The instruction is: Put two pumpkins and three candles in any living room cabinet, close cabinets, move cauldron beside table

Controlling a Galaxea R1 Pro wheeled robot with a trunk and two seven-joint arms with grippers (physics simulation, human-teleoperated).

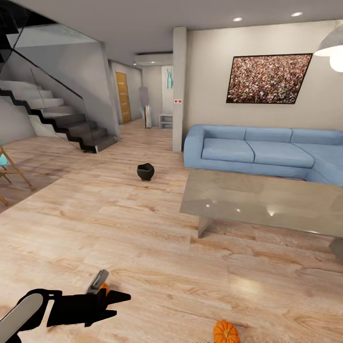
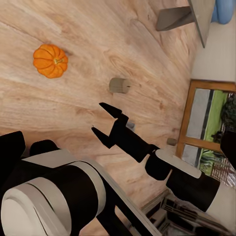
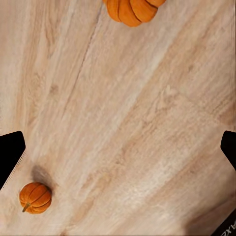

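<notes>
Low at near left, left gripper (image 1: 119, 299) hangs over plank floor (image 1: 143, 238), fingers apart, nothing between them. One pumpkin (image 1: 226, 332) sits on floor at near edge, right of it. Right gripper (image 3: 118, 147) spread wide above floor, two pumpkins below. Candle (image 2: 119, 85) on floor. Cauldron (image 1: 145, 171) farther off, left of coffee table (image 1: 267, 200) and blue sofa (image 1: 262, 152).

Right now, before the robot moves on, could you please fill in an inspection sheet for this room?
Surface: wood floor, light planks.
Job's things: pumpkin, second pumpkin and a candle lie on the floor; cauldron stands on the floor, apart from the coffee table.
Clutter: nothing seen.
Grippers: left gripper open; right gripper open above the floor.
Cables: nothing seen.
Surroundings: blue sofa, stairs, painting.
</notes>
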